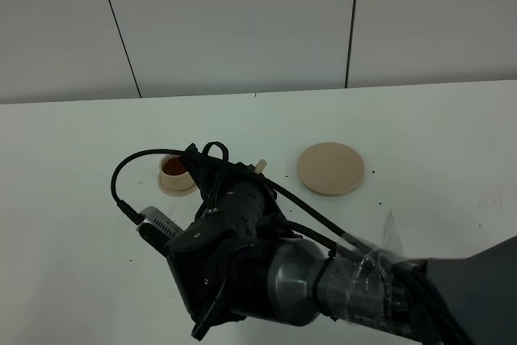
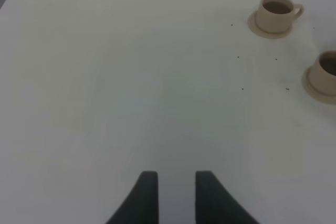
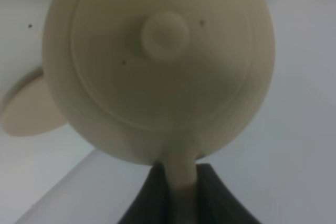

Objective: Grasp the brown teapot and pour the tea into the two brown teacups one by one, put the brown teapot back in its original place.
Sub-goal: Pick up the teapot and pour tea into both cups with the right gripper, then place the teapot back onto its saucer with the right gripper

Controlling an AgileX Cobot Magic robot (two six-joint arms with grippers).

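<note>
The brown teapot [image 3: 163, 66] fills the right wrist view, lid knob towards the camera. My right gripper [image 3: 181, 182] is shut on its loop handle. In the high view my right arm [image 1: 242, 232] reaches across the middle and hides the pot and its gripper. One teacup [image 1: 174, 171] with dark tea stands on its saucer just left of the arm; the other is hidden there. Both teacups show in the left wrist view, one [image 2: 276, 14] further off and one [image 2: 325, 74] at the frame's edge, each on a saucer with dark liquid inside. The wide saucer [image 1: 330, 169] lies bare. My left gripper [image 2: 176, 192] is open and empty.
The white table [image 1: 81, 224] ends at a grey panelled wall [image 1: 242, 22] at the back. Part of a flat tan saucer [image 3: 29, 111] shows behind the pot in the right wrist view. A black cable [image 1: 129, 167] loops off the right arm.
</note>
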